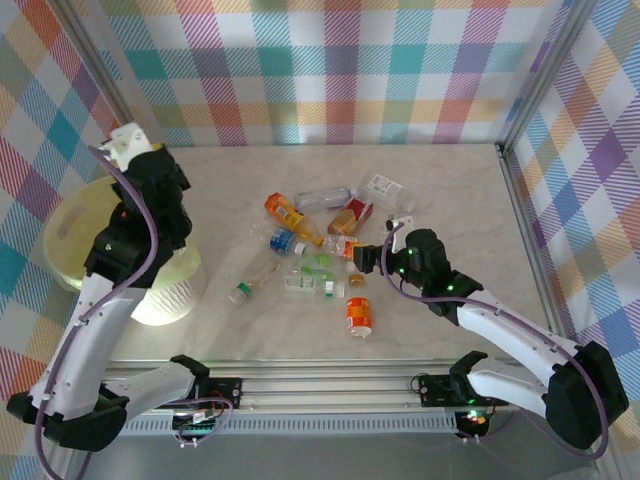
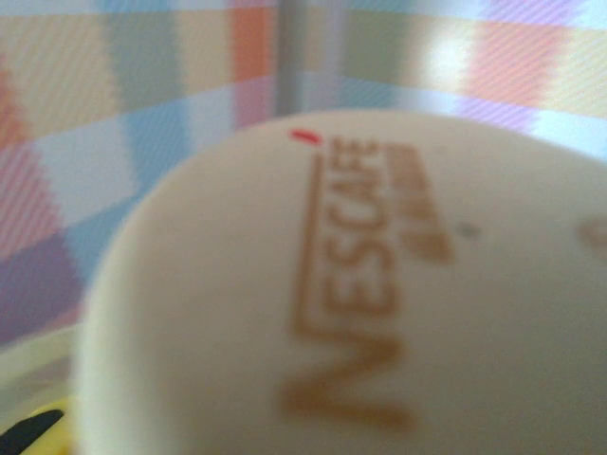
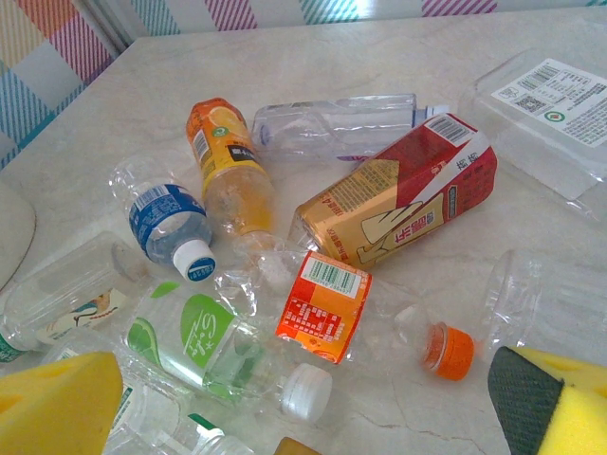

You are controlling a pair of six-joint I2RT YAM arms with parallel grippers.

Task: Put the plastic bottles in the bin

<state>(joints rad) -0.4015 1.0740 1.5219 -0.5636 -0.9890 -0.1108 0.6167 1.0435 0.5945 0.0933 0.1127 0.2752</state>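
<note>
My left gripper [image 1: 130, 152] is raised above the far side of the bin [image 1: 70, 245], a big pale-yellow bucket with a white ribbed lower body. It is shut on a cream bottle [image 2: 379, 313] with brown NESCAFE lettering, which sits very close to the left wrist camera and hides the fingers. My right gripper [image 1: 375, 252] [image 3: 303, 417] is open low over the pile of plastic bottles. Between its yellow pads [image 3: 57, 403] lie a clear orange-labelled bottle with an orange cap [image 3: 327, 303] and a green-labelled one [image 3: 204, 332]. Beyond are blue-labelled [image 3: 171, 223], orange juice [image 3: 228, 161], red-gold [image 3: 398, 204] and clear [image 3: 337, 128] bottles.
An orange bottle [image 1: 357, 315] lies apart near the front edge, and a small clear one [image 1: 245, 290] lies close to the bin. A flat clear pack with a white label [image 1: 385, 188] sits at the back of the pile. Checked walls close the table on three sides.
</note>
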